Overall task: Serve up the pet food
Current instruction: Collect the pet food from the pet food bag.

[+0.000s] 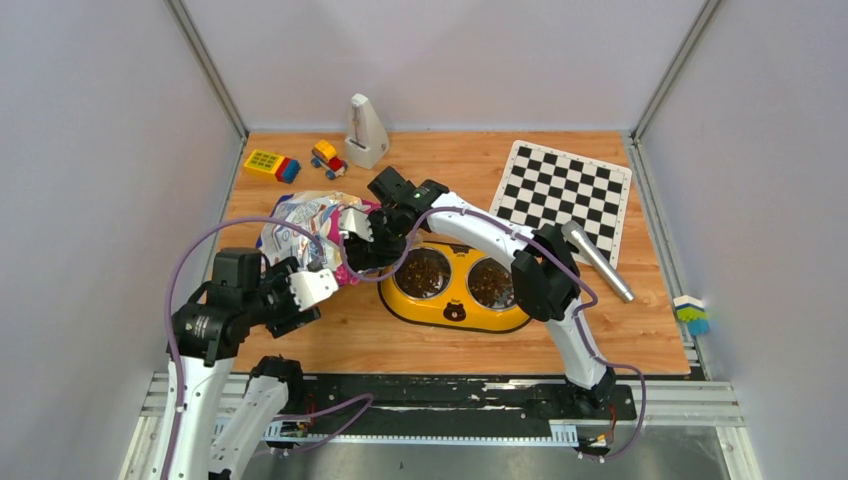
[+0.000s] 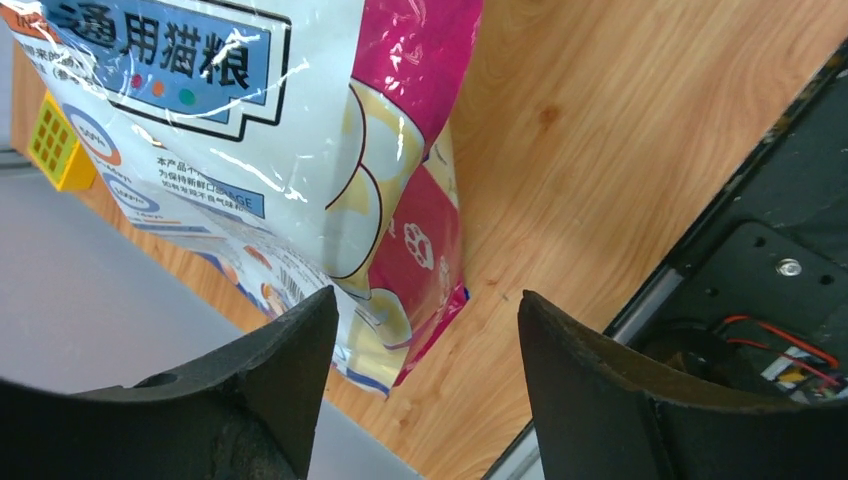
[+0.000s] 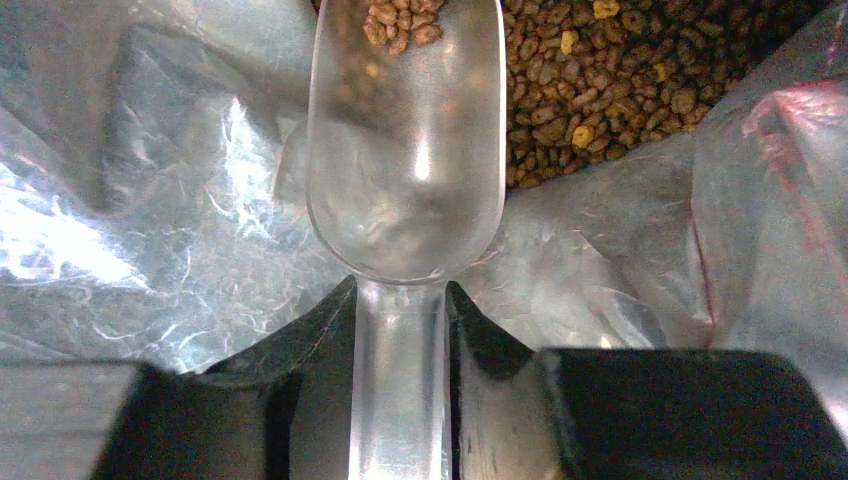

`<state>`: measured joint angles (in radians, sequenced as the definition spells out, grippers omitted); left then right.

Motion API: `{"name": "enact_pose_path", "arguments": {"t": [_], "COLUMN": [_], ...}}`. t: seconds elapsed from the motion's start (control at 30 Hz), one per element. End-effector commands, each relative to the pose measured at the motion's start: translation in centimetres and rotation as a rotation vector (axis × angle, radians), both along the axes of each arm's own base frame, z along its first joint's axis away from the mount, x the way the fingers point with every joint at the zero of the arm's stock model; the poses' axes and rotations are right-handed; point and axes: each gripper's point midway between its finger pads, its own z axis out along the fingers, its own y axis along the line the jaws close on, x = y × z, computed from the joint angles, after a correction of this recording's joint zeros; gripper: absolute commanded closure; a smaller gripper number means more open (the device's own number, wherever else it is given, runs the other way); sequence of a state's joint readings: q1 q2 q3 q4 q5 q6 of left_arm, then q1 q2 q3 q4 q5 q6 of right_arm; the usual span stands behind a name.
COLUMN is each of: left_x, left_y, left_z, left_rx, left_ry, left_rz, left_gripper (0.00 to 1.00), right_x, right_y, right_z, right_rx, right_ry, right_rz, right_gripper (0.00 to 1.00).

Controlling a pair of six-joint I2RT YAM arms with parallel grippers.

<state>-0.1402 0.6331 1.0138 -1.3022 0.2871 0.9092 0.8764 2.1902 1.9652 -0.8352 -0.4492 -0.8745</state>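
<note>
The glossy cat-food bag (image 1: 300,232) lies at the table's left, its mouth towards the yellow feeder (image 1: 440,312). My right gripper (image 3: 400,290) is shut on the handle of the clear scoop (image 3: 405,190), which reaches into the bag's silvery inside. A few pellets lie at the scoop's tip, and the pet food (image 3: 620,80) is heaped just beyond it. Both feeder bowls hold kibble (image 1: 424,270). My left gripper (image 2: 425,310) stands open above the wood near the bag's bottom corner (image 2: 400,250), holding nothing.
At the back left are a yellow block (image 1: 264,162), a toy truck (image 1: 327,157) and a white wedge-shaped object (image 1: 365,132). A checkerboard (image 1: 565,188) and a metal cylinder (image 1: 597,261) lie to the right. The black base rail (image 2: 760,250) runs along the near edge.
</note>
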Motion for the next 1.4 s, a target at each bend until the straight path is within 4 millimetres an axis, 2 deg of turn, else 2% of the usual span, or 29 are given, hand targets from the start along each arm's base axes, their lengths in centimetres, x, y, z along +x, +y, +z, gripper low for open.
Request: {"name": "enact_pose_path", "arguments": {"t": [0.0,0.07,0.13,0.17,0.2,0.23,0.3,0.5,0.7,1.0,1.23,1.33,1.37], "left_x": [1.9,2.1,2.5,2.6,2.8,2.8,3.0,3.4,3.2,3.0,2.9,3.0,3.2], "left_y": [1.5,1.9,2.1,2.1,2.0,2.0,1.7,0.5,-0.7,-1.9,-2.6,-2.2,-2.0], "left_z": [-0.3,-1.1,-1.6,-2.0,-1.9,-2.0,-1.6,-0.2,1.0,0.9,1.8,1.8,1.6], "left_rx": [0.069,0.086,0.092,0.089,0.082,0.073,0.047,-0.038,-0.130,-0.212,-0.276,-0.278,-0.272], "left_ry": [-0.090,-0.095,-0.108,-0.104,-0.119,-0.119,-0.135,-0.161,-0.181,-0.162,-0.178,-0.192,-0.195], "left_rz": [0.049,0.065,0.079,0.086,0.091,0.099,0.107,0.111,0.112,0.107,0.119,0.145,0.162], "left_gripper": [0.30,0.38,0.51,0.66,0.74,0.87,0.99,1.00,1.00,1.00,1.00,1.00,1.00], "right_x": [-0.3,-0.4,-0.5,-0.6,-0.7,-0.8,-1.0,-2.1,-2.9,-3.9,-4.5,-4.7,-4.7], "right_y": [1.8,1.8,1.7,1.7,1.6,1.6,1.5,2.4,4.3,7.6,9.3,9.3,9.1], "right_z": [2.8,2.7,2.7,2.6,2.4,2.3,1.9,0.7,-0.8,-2.6,-2.5,-1.7,-0.9], "right_rx": [0.092,0.091,0.088,0.085,0.082,0.078,0.074,0.071,0.086,0.119,0.152,0.167,0.180], "right_ry": [0.005,0.011,0.014,0.018,0.022,0.028,0.043,0.103,0.158,0.222,0.268,0.284,0.283], "right_rz": [0.032,0.034,0.036,0.036,0.037,0.037,0.037,0.033,0.013,-0.019,-0.040,-0.056,-0.057], "right_gripper": [1.00,1.00,1.00,1.00,1.00,1.00,1.00,1.00,1.00,1.00,1.00,1.00,1.00]}}
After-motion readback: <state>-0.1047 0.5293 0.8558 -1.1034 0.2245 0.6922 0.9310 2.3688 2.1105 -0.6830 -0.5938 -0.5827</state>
